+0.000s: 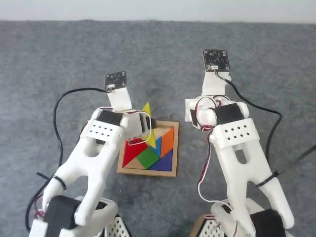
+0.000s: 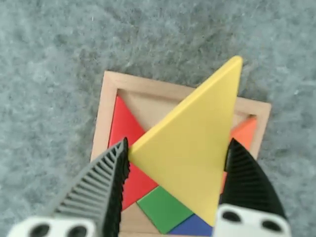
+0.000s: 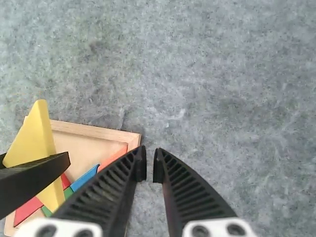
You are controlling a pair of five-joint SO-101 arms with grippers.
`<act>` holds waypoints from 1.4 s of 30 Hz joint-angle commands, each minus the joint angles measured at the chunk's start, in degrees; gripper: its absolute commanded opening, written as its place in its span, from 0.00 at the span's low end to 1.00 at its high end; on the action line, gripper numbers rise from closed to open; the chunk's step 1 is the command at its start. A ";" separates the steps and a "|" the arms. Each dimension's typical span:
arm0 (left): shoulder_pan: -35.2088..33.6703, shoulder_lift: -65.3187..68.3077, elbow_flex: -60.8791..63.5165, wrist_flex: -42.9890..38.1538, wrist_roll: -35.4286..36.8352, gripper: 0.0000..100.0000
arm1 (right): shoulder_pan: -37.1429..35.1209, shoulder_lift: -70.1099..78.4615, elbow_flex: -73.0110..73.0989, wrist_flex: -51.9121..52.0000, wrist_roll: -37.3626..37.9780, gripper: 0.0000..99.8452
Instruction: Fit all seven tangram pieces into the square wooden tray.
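Fingers (image 2: pixel 111 173) of the left gripper (image 2: pixel 177 148) are clamped on a large yellow triangle (image 2: pixel 197 118), one ribbed pad against each side, with most of the piece standing free beyond the tips. I see the piece carried tilted above the square wooden tray (image 2: pixel 111 81), one sharp corner reaching out past the far rim; the high view confirms that corner overhanging the tray's edge (image 1: pixel 148 172). Beneath it lie a red piece (image 2: pixel 123 123), a green piece (image 2: pixel 163 207), a blue piece (image 2: pixel 192 227) and an orange piece (image 2: pixel 244 133), all seated. Bare wood (image 2: pixel 148 106) shows along the far rim between red and orange, and I judge that to be the slot for this triangle. I cannot count every seated piece under the arm. To do this step well, I would turn the wrist until the long edge runs parallel with the far rim. I would then level the piece, draw it back so no corner overhangs, and lower it gently. Release should wait until an edge sits against the rim, since a tilted drop could ride up on the red piece or nudge the orange one. The right gripper (image 3: pixel 149 158) hangs over the grey mat (image 3: pixel 222 74) just beside the tray, its jaws all but touching and holding nothing. I would leave it parked there, clear of the work.
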 commanded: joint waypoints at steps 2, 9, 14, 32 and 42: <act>-1.58 -2.73 -0.40 -1.23 -2.20 0.10 | 0.57 -2.59 -0.53 0.48 -0.62 0.05; -3.08 -2.81 -0.31 -0.88 -4.84 0.08 | 0.66 -2.59 -0.44 0.48 -0.62 0.05; -2.90 -2.90 -0.40 -0.97 -7.74 0.01 | 0.66 -2.59 -0.44 0.48 -0.62 0.05; -2.81 -3.34 -0.66 -4.13 -25.41 0.01 | 1.19 -2.59 -0.44 0.48 -0.62 0.05; 0.62 -3.16 -4.97 8.18 -30.15 0.01 | 1.45 -2.59 -0.53 -0.04 -0.62 0.05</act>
